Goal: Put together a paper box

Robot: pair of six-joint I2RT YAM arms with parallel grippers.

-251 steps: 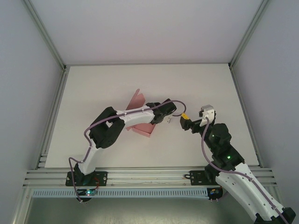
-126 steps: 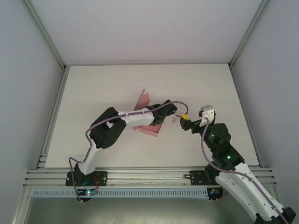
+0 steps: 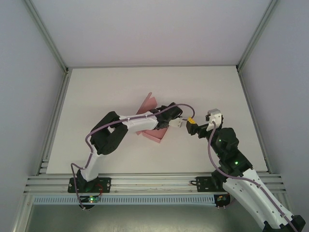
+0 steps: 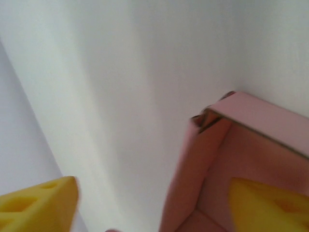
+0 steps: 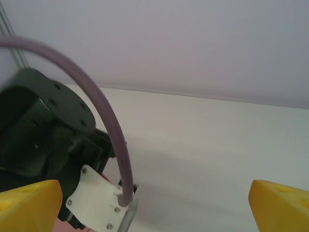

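The pink paper box [image 3: 155,136] lies partly folded at the table's middle, one flap [image 3: 147,104] standing up behind my left arm. My left gripper [image 3: 163,125] is at the box and stands open. In the left wrist view its yellow fingers [image 4: 38,203] are wide apart, the right one inside the box [image 4: 251,159], with a pink side wall [image 4: 193,179] between the two. My right gripper [image 3: 192,127] hovers just right of the left wrist. It is open with nothing between its yellow fingertips [image 5: 277,205].
The white table [image 3: 120,87] is bounded by aluminium rails [image 3: 53,121] and grey walls. My left arm's black wrist [image 5: 43,121] and purple cable [image 5: 104,121] sit close in front of my right gripper. Bare table stretches to the back and right.
My left wrist has moved a little to the right, and the pink box has shifted right and turned with it. The right arm has not moved.
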